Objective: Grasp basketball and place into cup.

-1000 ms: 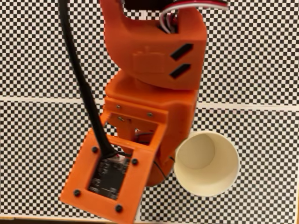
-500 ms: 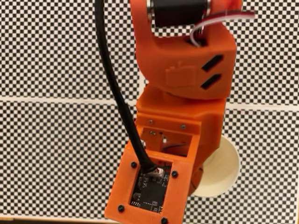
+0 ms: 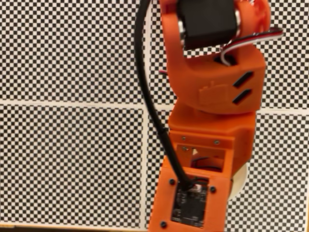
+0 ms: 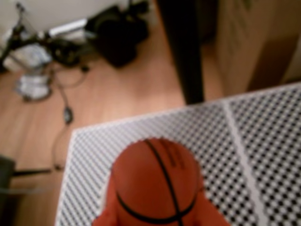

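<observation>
In the wrist view the basketball, orange-red with black seam lines, fills the lower middle, high above the checkered mat. My gripper is shut on it, with orange fingers showing at both lower sides of the ball. In the fixed view the orange arm lies over the cup. A cream sliver of the cup's rim peeks out at the arm's right side. The fingers and the ball are hidden under the arm in that view.
A black-and-white checkered mat with white seam lines covers the table. Its front edge runs along the bottom of the fixed view. Beyond the mat's edge the wrist view shows wooden floor, cables and a dark post.
The arm has swung to the right across the fixed view. The cup, first open to view, is now almost wholly covered by the arm.
</observation>
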